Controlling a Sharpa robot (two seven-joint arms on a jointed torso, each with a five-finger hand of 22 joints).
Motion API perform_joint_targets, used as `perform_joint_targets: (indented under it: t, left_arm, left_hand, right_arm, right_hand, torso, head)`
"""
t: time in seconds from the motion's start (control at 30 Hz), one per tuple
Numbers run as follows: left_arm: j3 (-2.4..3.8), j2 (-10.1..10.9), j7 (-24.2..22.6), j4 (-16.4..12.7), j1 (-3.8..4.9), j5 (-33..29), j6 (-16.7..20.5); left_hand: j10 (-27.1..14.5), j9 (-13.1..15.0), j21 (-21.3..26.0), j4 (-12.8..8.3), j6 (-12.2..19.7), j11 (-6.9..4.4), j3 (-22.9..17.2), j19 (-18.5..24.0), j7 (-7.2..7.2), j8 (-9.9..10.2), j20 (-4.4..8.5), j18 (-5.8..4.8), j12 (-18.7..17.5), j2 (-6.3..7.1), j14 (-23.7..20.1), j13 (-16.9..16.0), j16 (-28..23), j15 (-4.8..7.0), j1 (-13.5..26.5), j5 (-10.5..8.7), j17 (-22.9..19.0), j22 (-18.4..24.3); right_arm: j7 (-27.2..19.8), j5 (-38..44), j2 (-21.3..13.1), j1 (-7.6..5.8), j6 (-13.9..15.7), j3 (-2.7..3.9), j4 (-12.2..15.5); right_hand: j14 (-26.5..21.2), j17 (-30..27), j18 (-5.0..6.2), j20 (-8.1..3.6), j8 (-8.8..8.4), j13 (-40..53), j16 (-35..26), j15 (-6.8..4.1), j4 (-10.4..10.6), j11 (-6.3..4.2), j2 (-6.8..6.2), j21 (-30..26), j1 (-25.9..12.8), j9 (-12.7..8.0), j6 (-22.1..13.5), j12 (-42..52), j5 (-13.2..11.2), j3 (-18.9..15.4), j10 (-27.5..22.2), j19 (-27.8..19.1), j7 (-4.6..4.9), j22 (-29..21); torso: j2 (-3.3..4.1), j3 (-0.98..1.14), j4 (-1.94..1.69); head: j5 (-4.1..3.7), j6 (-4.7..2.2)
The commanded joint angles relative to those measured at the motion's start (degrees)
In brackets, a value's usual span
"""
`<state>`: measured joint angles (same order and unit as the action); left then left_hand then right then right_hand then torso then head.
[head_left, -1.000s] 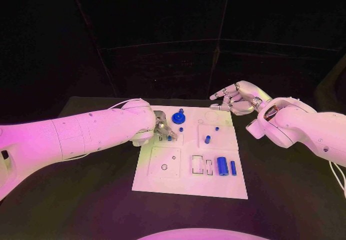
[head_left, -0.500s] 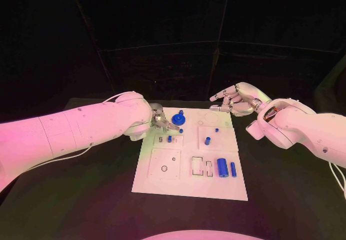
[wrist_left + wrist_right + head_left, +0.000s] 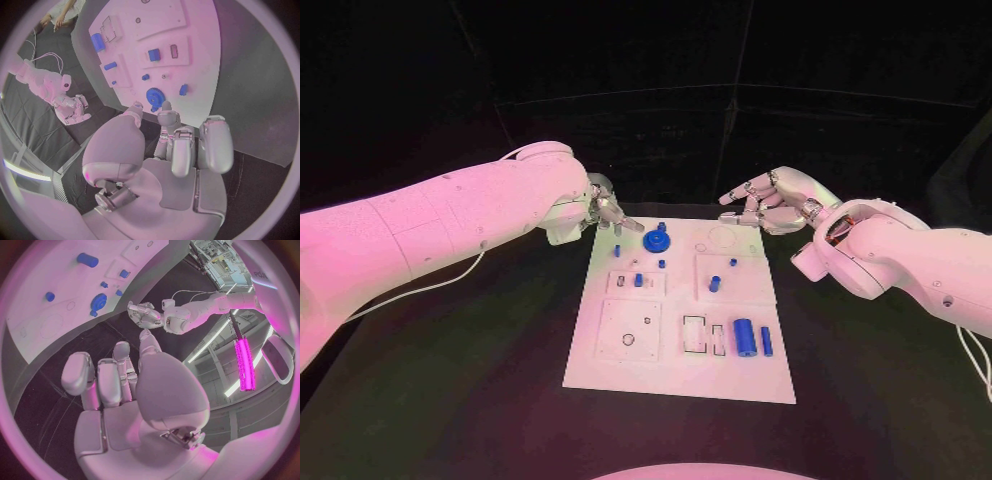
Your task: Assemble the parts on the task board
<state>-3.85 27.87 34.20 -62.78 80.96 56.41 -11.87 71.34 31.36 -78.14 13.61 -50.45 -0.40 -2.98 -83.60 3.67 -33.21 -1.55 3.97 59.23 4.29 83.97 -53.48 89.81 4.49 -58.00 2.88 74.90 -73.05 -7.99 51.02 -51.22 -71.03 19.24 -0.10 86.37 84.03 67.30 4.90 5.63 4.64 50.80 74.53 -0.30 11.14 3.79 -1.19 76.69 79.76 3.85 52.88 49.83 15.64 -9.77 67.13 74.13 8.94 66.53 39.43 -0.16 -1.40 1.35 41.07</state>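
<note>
Head view, blue cylinder (image 3: 744,336) lengthwise along task board (image 3: 678,375), both hands' fingers spread, empty.

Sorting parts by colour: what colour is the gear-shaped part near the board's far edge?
Blue. The gear shows best in the left wrist view.

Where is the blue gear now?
In the head view the blue gear stands at the task board's far edge, just right of the left hand.

No readable text, labels or numbers on the board (task board (image 3: 678,345) markings are just outlines, not lettering).
</note>
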Motion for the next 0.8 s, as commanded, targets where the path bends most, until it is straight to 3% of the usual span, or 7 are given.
perform_joint_targets:
  t: [0.03,0.17,0.43,0.8]
  left_arm:
    - [-0.31,-1.4,-0.3,2.9,-0.03,0.5,-5.8]
    - [-0.68,-3.2,-1.0,6.6,-0.58,1.7,-6.6]
    - [-0.96,-5.4,-1.8,11.3,-1.50,3.7,-6.9]
    - [-1.08,-6.7,-2.8,13.9,-2.46,4.2,-7.4]
  left_hand:
    - [-0.3,-0.2,0.2,0.0,0.0,0.05,0.4,0.0,0.19,0.4,-0.43,-0.24,-0.4,-0.33,6.0,0.2,0.2,-0.41,-0.7,-0.07,15.1,0.0]
    - [-0.5,-0.5,0.2,0.0,-0.1,0.10,0.7,0.0,0.24,0.5,-0.51,-0.25,-0.4,-0.99,6.0,0.3,0.2,-0.47,-1.3,-0.04,15.1,-0.1]
    - [-0.6,-0.7,0.2,0.0,-0.2,0.14,0.9,0.0,0.27,0.7,-0.57,-0.26,-0.5,-1.44,6.0,0.4,0.2,-0.50,-1.8,-0.03,15.1,-0.1]
    - [-0.6,-0.9,0.1,-0.2,-0.3,0.17,1.2,-0.1,0.31,0.8,-0.63,-0.29,-0.5,-1.99,6.0,0.5,0.2,-0.55,-2.5,-0.03,15.1,-0.3]
  right_arm:
    - [-0.3,-0.2,0.2,-0.11,-0.3,0.03,0.0]
    - [-0.3,-0.2,0.4,-0.11,-0.3,0.03,-0.1]
    - [-0.4,-0.2,0.7,-0.11,-0.3,0.03,-0.2]
    - [-0.5,-0.2,1.1,-0.10,-0.3,0.03,-0.4]
  right_hand:
    - [1.1,0.0,0.43,0.17,0.33,-0.1,-0.2,-0.25,0.0,0.01,0.18,-0.1,-0.3,0.0,-0.2,-0.2,-0.2,-0.3,-0.5,-0.4,-0.08,-0.1]
    - [1.1,0.0,0.43,0.17,0.33,-0.1,-0.2,-0.25,-0.1,0.00,0.21,-0.1,-0.3,0.0,-0.2,-0.2,-0.2,-0.3,-0.5,-0.4,-0.08,-0.1]
    - [1.1,0.0,0.43,0.17,0.33,0.0,-0.2,-0.25,-0.1,0.00,0.25,-0.2,-0.2,0.0,-0.2,-0.2,-0.1,-0.3,-0.5,-0.4,-0.08,-0.1]
    - [1.1,0.0,0.43,0.17,0.34,-0.1,-0.2,-0.26,-0.1,-0.01,0.35,-0.2,-0.1,0.1,-0.2,-0.2,-0.1,-0.3,-0.5,-0.4,-0.09,0.0]
  torso:
    - [0.11,-0.13,0.03]
    - [0.03,-0.06,0.06]
    - [-0.01,-0.06,-0.04]
    - [-0.03,-0.02,-0.03]
  head:
    - [0.06,-0.03]
    - [0.10,0.06]
    - [0.29,0.19]
    - [0.11,0.29]
